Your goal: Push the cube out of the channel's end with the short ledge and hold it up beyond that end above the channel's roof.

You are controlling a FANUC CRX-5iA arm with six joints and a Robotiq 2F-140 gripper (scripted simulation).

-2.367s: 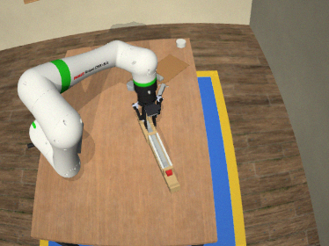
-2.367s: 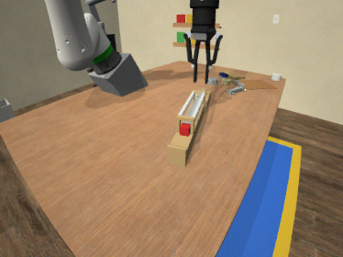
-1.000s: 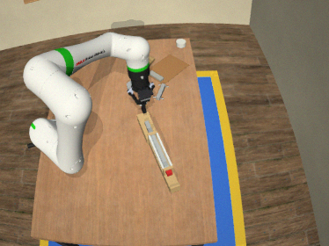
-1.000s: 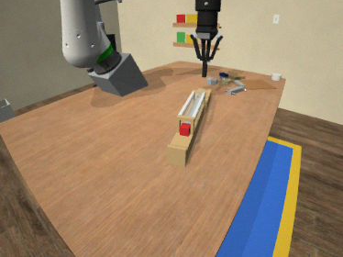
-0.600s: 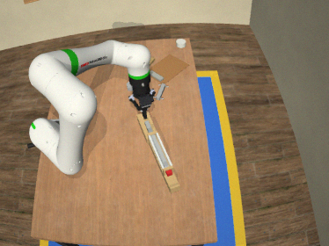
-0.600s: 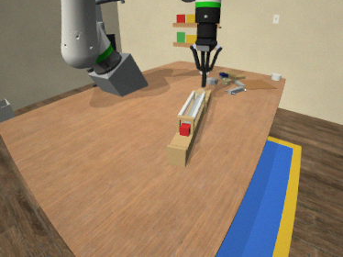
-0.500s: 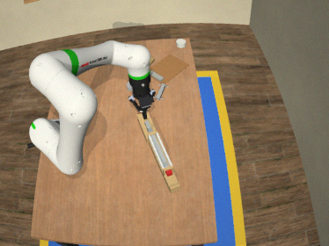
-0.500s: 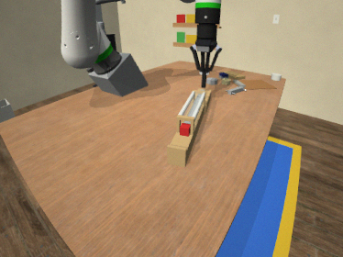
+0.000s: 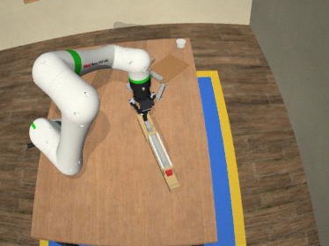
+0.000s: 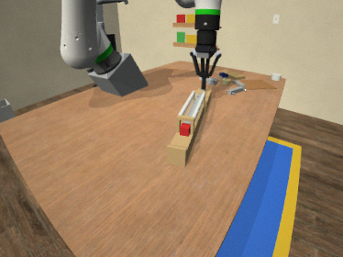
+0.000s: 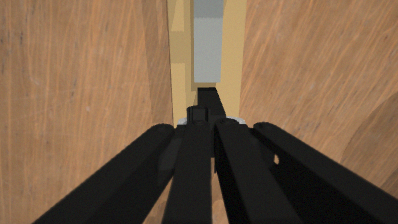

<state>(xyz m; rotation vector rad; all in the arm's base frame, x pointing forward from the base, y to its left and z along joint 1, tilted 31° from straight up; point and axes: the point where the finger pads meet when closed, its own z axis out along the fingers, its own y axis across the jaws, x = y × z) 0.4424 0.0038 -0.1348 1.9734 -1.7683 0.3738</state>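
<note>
The long tan channel (image 9: pixel 157 151) lies on the table, with a clear roof over its middle. The red cube (image 9: pixel 168 172) sits at its near end, on the short ledge behind the raised lip; it also shows in the exterior view (image 10: pixel 184 128). My gripper (image 9: pixel 144 111) points straight down at the channel's opposite, far end, with its fingers shut together and nothing between them. In the exterior view the fingertips (image 10: pixel 202 84) are just above that end of the channel. In the wrist view the closed fingertips (image 11: pixel 205 117) are over the channel's tan end piece. The cube is hidden in that view.
Behind the gripper lie a grey bent bar (image 9: pixel 161 91), a grey block and a brown mat (image 9: pixel 169 67). A white cup (image 9: pixel 180 43) stands at the far table edge. The robot's base (image 10: pixel 116 73) is left of the channel.
</note>
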